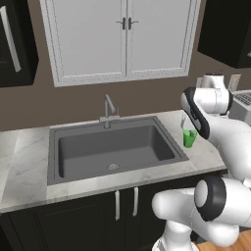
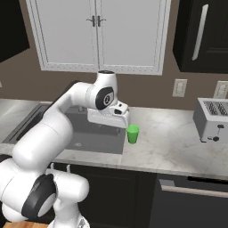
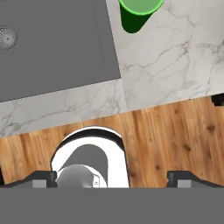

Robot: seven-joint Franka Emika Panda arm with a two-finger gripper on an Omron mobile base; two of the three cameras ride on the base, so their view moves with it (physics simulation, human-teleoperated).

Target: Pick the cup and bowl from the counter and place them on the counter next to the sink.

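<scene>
My gripper (image 3: 112, 177) hangs above the counter (image 2: 169, 142) beside the sink (image 1: 112, 147), its two dark tips spread wide apart at the bottom corners of the hand view with nothing between them. The cup (image 3: 138, 13) stands upright on the marble, free of my fingers, ahead of the gripper at the top edge of the hand view and just past the sink's corner. In the right base view the cup (image 2: 132, 134) sits to the right of and slightly below the gripper (image 2: 125, 116), close to it but apart; in the left base view the cup (image 1: 189, 138) stands just beside the sink's rim, partly behind my arm. The basin lies to one side of the gripper, its round drain (image 3: 7, 37) showing at the far left of the hand view. A chrome faucet (image 1: 109, 110) rises at the sink's back edge. Farther along the counter, well away from the gripper, stands a toaster (image 2: 212, 119) against the wall.
</scene>
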